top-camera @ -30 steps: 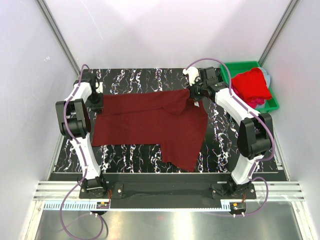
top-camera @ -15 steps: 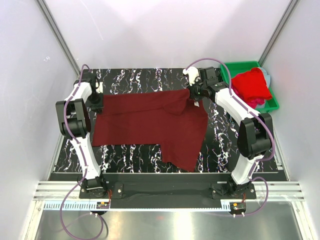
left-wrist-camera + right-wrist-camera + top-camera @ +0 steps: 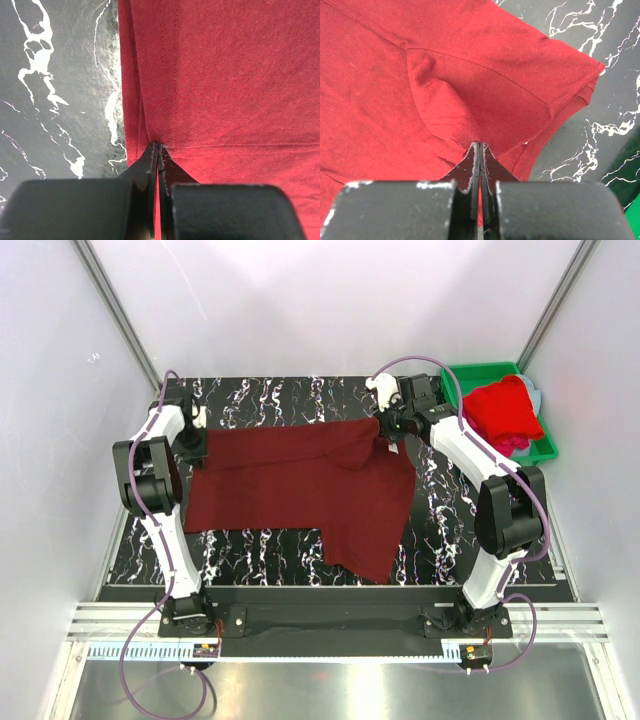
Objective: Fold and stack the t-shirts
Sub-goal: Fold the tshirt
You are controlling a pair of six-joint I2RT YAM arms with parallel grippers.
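Note:
A dark maroon t-shirt lies spread flat on the black marbled table, with one part hanging toward the front right. My left gripper sits on the shirt's left edge, short of the far corner. In the left wrist view this gripper is shut, and a fold of the t-shirt by the hem is pinched between its tips. My right gripper is at the shirt's far right corner. The right wrist view shows that gripper shut on a raised pucker of the t-shirt near a sleeve.
A green plastic bin stands at the back right beside the right arm. It holds a bright red t-shirt over a pink one. White walls close in the table on the left, right and back.
My left gripper has closed on the shirt's edge. Neither the arms nor the shirt have visibly shifted.

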